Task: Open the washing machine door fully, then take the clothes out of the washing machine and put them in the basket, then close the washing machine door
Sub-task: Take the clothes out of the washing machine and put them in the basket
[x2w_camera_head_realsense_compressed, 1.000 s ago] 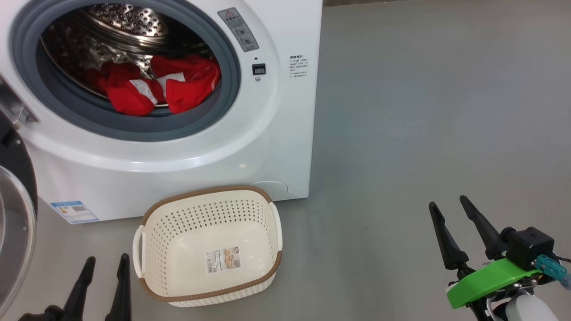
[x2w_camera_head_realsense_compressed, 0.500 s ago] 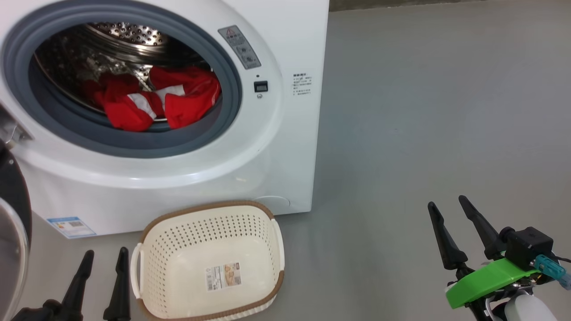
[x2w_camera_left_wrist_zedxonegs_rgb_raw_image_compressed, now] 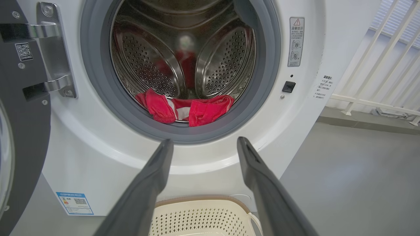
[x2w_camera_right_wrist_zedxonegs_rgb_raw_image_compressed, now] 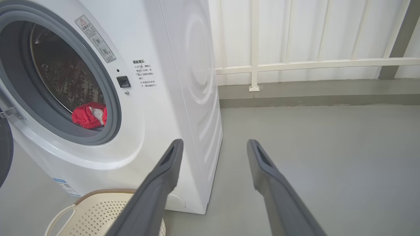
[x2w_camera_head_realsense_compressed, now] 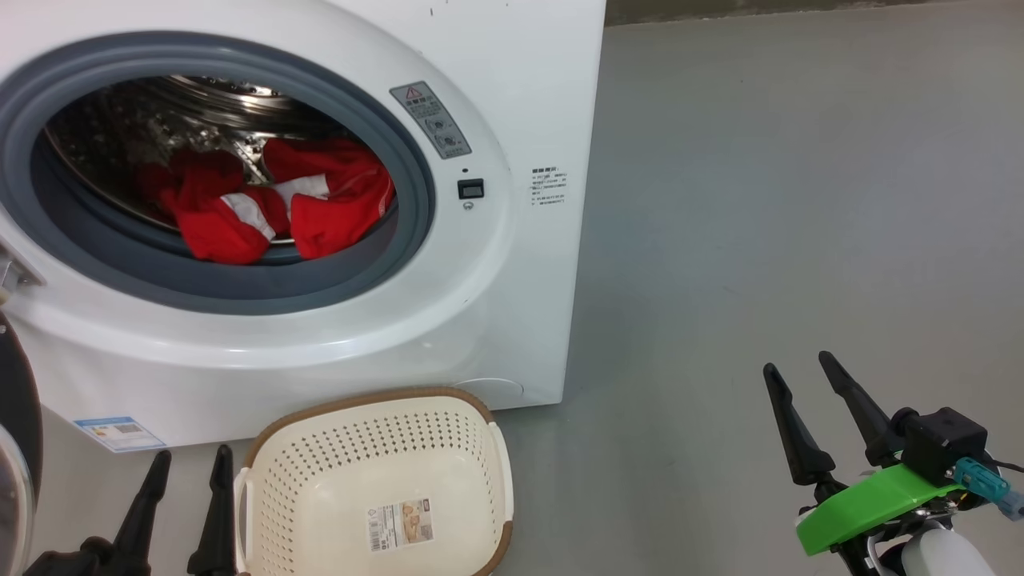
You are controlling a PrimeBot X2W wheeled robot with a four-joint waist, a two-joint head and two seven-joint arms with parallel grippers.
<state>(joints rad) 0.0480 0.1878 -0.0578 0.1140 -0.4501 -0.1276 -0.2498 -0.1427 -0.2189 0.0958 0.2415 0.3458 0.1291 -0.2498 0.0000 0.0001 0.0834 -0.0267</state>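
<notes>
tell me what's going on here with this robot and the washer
The washing machine door is swung open and the red clothes lie in the drum, none taken out yet. The basket stands empty on the floor in front of the washing machine. The left gripper and right gripper are both open, holding nothing.

White washing machine (x2w_camera_head_realsense_compressed: pixel 520 80) is showing a grey ring (x2w_camera_head_realsense_compressed: pixel 240 290) and perforated steel drum (x2w_camera_left_wrist_zedxonegs_rgb_raw_image_compressed: pixel 144 65), red clothes (x2w_camera_head_realsense_compressed: pixel 336 210) are showing white panels, cream hole-dotted basket (x2w_camera_head_realsense_compressed: pixel 360 448) is wearing a brown woven rim.
</notes>
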